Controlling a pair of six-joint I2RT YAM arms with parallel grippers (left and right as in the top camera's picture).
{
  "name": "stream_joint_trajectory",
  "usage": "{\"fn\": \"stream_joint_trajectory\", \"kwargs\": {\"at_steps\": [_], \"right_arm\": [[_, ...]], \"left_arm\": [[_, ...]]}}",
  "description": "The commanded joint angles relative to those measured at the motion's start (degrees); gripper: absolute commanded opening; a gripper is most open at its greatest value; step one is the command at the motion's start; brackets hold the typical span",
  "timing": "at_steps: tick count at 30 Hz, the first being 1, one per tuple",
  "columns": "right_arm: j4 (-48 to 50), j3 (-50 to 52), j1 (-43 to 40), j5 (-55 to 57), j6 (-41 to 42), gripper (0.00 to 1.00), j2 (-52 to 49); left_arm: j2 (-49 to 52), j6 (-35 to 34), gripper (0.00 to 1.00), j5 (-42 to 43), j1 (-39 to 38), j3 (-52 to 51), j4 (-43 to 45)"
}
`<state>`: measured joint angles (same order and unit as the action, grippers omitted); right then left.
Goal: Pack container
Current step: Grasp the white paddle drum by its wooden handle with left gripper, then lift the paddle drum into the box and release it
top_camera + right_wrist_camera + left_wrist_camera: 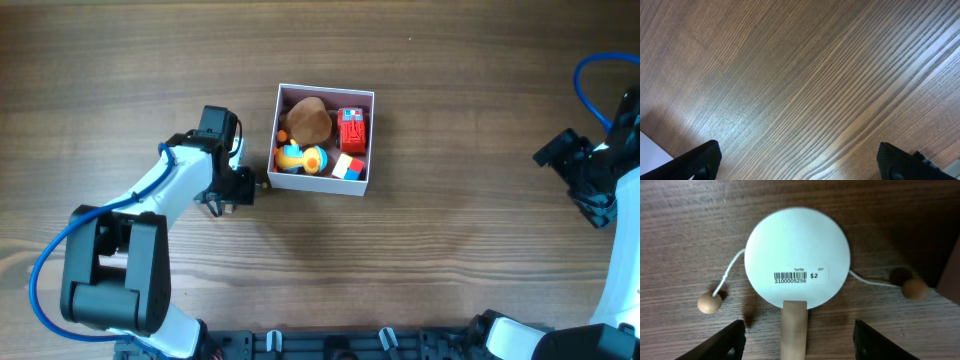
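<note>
Left fingers [725, 342] spread above the paddle drum [797, 255], right fingers [695, 160] spread; square container [315, 185] slightly skewed.

The wood-grain table [450, 250] carries the square, white-walled container [318, 184]; just left of the container lies a flat white drum toy [797, 255] bearing a barcode label [796, 275]; its wooden handle [794, 330] and two stringed beads [709, 302] rest on the wood.

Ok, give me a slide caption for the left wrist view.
Open left end effector poised over a white pellet drum lying flat on the wooden table.
</note>
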<state>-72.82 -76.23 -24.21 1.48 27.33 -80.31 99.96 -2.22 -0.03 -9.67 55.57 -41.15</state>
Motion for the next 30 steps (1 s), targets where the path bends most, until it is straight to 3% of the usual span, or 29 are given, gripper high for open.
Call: {"fn": "stream_joint_trajectory", "kwargs": {"at_steps": [1, 7, 16, 21, 22, 23, 28, 30], "right_arm": [[0.0, 0.2, -0.1, -0.3, -0.4, 1.00, 0.1], [-0.1, 0.2, -0.1, -0.3, -0.4, 1.00, 0.1], [-0.1, 0.2, -0.1, -0.3, -0.4, 1.00, 0.0], [-0.1, 0.2, -0.1, -0.3, -0.4, 1.00, 0.1], [-0.1, 0.2, -0.1, -0.3, -0.4, 1.00, 0.0], [-0.1, 0.2, -0.1, -0.3, -0.4, 1.00, 0.0], [0.0, 0.2, -0.1, -0.3, -0.4, 1.00, 0.0], [0.1, 0.2, -0.1, -0.3, -0.3, 1.00, 0.1]], "left_arm": [[0.1, 0.5, 0.67, 0.0, 0.2, -1.3, 1.4], [0.1, 0.5, 0.56, 0.0, 0.2, -1.4, 2.8], [0.1, 0.5, 0.53, 0.0, 0.2, -2.9, 4.2], [0.1, 0.5, 0.41, 0.0, 0.2, -4.0, 4.8], [0.1, 0.5, 0.36, 0.0, 0.2, -4.0, 4.9], [0.1, 0.5, 0.23, 0.0, 0.2, -4.0, 5.0], [0.1, 0.5, 0.04, 0.0, 0.2, -4.0, 4.0], [-0.1, 0.3, 0.04, 0.0, 0.2, -3.5, 2.4]]}}
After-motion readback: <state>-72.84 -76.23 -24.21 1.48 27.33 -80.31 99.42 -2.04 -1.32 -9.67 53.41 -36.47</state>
